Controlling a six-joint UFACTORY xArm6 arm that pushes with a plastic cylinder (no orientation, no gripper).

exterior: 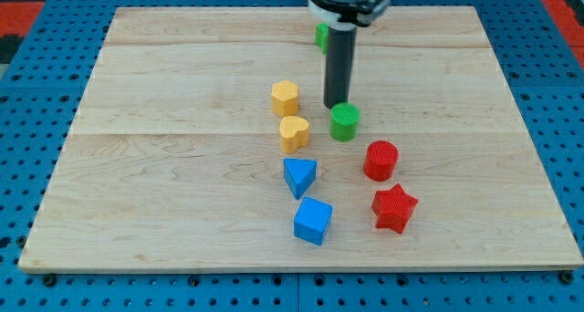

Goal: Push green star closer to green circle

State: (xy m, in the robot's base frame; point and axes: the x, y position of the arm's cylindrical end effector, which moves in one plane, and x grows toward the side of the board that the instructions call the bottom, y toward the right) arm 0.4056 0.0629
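Observation:
A green circle block (344, 122) sits near the board's middle. My tip (335, 108) stands right at its upper-left edge, touching it or nearly so. A second green block (320, 36) shows near the view's top, just left of the rod and mostly hidden behind it; its shape cannot be made out. It lies well above the green circle.
A yellow hexagon (285, 98) and a yellow heart (294, 132) lie left of the green circle. A red circle (380, 160) and a red star (394, 208) lie below right. A blue triangle (299, 176) and a blue cube (313, 220) lie below. The wooden board (164, 166) sits on a blue pegboard.

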